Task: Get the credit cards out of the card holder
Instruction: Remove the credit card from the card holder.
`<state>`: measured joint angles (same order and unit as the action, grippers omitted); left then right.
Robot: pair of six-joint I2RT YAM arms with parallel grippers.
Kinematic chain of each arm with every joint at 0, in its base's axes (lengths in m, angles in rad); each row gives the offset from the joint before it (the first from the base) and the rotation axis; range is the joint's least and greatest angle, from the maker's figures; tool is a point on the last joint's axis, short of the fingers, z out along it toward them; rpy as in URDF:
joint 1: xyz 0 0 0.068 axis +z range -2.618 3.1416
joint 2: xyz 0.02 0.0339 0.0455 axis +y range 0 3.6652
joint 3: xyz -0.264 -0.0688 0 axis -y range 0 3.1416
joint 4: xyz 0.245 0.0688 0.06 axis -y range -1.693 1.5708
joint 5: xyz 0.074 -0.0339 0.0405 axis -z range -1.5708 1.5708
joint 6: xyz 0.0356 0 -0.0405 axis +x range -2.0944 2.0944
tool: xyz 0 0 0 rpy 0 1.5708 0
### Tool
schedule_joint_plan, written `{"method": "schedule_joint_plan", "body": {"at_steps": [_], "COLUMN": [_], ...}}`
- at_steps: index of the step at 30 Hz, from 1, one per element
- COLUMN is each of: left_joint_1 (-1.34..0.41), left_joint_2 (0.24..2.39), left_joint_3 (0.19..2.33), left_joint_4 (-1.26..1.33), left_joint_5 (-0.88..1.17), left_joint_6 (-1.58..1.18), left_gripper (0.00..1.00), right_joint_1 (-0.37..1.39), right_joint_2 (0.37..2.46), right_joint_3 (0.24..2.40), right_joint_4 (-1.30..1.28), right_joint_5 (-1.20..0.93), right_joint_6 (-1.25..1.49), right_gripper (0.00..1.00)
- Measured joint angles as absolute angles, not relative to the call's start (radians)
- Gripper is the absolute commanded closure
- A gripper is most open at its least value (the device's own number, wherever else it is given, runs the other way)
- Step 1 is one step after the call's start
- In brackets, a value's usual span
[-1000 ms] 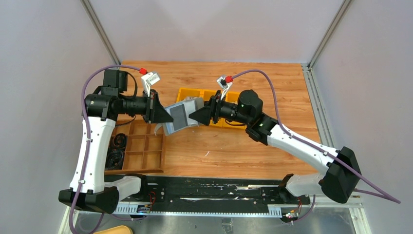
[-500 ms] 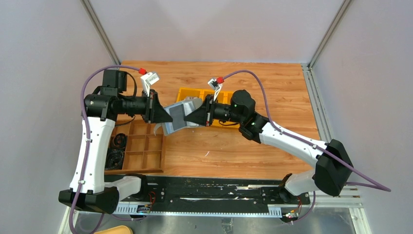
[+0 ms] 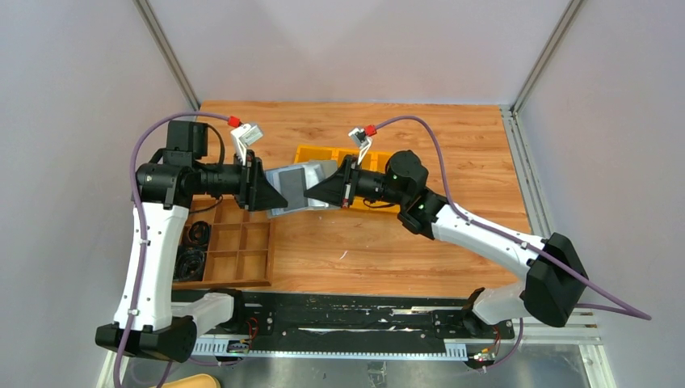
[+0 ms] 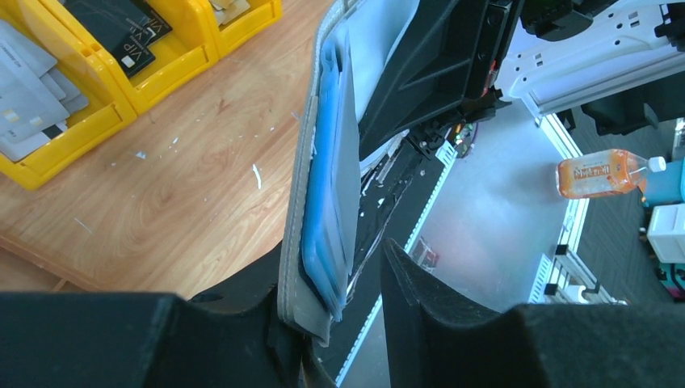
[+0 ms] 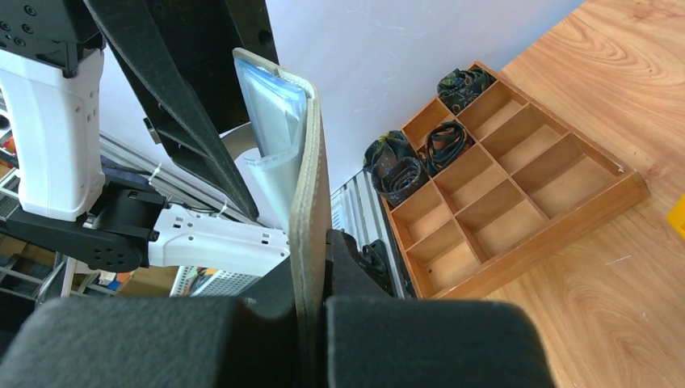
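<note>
Hanging above the table (image 3: 388, 242) at the centre of the top view: the card holder (image 3: 296, 187), spread between both grippers. Pinched tight along one edge by the right gripper (image 5: 311, 259). At the left gripper (image 4: 331, 273), seated between narrow jaws with a sliver of gap on one side; cannot tell whether truly clamped. Probably light, soft and floppy, with slick blue pockets (image 4: 327, 162). No credit cards visible inside. Best gripped by a card's exposed edge, pulling gently along the pocket.

No text could be read for certain. The orange bottle (image 4: 602, 176), lying well to the right of the card holder (image 4: 323, 210), bore pale lettering on its label, too blurred to make out
</note>
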<state>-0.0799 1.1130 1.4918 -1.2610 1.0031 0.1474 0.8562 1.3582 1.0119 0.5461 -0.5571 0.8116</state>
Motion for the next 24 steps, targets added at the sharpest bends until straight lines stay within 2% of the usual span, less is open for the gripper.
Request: {"method": "schedule_joint_plan", "body": {"at_steps": [8,17,19,21,24], "left_joint_1": [-0.080,-0.080,-0.080,-0.080,-0.080], "left_joint_2": [1.095,1.082,1.082,1.082,1.080], "left_joint_3": [1.488,1.486,1.485,1.485,1.486], "left_joint_4": [-1.261,-1.262,-1.263,-1.263,-1.264], "left_joint_5": [1.014,1.051,1.056,1.062,1.069], "left_joint_6": [0.165,0.184,0.187,0.187,0.191], "left_gripper": [0.63,0.51,0.51,0.57,0.74], "right_joint_1": [0.850,0.848,0.847,0.846,0.844], "right_joint_2": [1.354,1.335,1.330,1.324,1.314], "right_joint_3": [0.988,0.973,0.971,0.971,0.969], "right_joint_4": [0.577,0.582,0.580,0.577,0.576], "right_joint_5": [-0.573,-0.586,-0.588,-0.592,-0.598], "right_joint_6": [0.837,0.838,0.838,0.836,0.833], "right_gripper": [1.00,1.00,1.00,1.00,1.00]}}
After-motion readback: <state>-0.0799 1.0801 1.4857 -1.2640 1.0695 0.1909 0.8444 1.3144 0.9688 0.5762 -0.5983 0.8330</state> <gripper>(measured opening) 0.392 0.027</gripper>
